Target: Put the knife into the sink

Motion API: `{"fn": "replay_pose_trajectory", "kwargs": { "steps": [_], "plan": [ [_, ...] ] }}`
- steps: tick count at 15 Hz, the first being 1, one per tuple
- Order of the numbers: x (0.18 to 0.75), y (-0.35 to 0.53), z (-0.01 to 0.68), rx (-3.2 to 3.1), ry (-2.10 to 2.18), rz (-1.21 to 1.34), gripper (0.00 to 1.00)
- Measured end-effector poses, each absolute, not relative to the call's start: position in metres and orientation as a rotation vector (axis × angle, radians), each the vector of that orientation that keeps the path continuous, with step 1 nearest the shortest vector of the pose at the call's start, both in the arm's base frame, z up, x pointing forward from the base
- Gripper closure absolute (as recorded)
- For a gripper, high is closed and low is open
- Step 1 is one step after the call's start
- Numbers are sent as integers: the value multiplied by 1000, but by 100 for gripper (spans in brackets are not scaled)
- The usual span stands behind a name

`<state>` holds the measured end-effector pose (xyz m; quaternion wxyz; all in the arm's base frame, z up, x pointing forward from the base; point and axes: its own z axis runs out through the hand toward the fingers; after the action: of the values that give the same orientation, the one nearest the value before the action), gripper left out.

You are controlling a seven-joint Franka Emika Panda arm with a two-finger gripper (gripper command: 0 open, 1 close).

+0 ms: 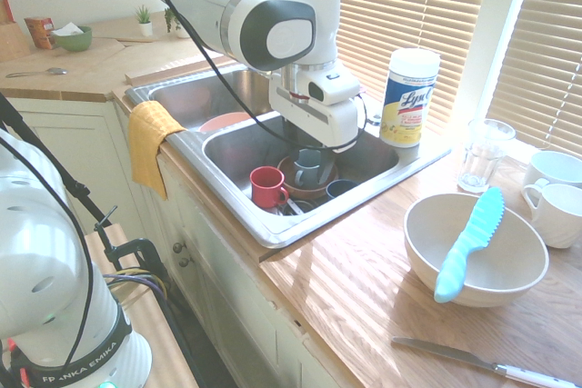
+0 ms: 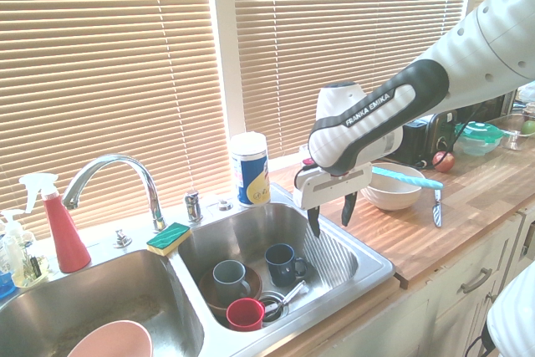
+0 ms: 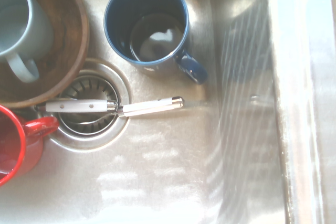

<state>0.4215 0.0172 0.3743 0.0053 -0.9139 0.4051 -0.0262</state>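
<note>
The light turquoise knife (image 1: 468, 244) lies tilted across the rim of a white bowl (image 1: 418, 224) on the wooden counter, to the right of the sink (image 1: 238, 143). In the second exterior view the knife (image 2: 407, 178) rests on the same bowl (image 2: 391, 198), behind the arm. My gripper (image 2: 331, 216) hangs open over the right part of the sink (image 2: 338, 261), fingers pointing down with nothing between them. It is well away from the knife. The wrist view looks straight down at the sink floor (image 3: 173, 177).
In the sink are a red mug (image 1: 267, 186), a blue mug (image 3: 149, 24), a grey mug in a brown bowl (image 2: 227, 275) and white-handled cutlery (image 3: 113, 107) over the drain. A metal table knife (image 1: 482, 359), wipes canister (image 1: 409, 97), glass (image 1: 482, 154) and white mugs (image 1: 555, 190) stand on the counter.
</note>
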Motion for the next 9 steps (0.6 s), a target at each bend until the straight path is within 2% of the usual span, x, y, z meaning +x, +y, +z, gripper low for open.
{"fn": "replay_pose_trajectory", "kwargs": {
  "steps": [4,9],
  "plan": [
    [423,12,379,-2886,1196,-90,0],
    [421,-42,455,-2941,889,-105,0]
  ]
}}
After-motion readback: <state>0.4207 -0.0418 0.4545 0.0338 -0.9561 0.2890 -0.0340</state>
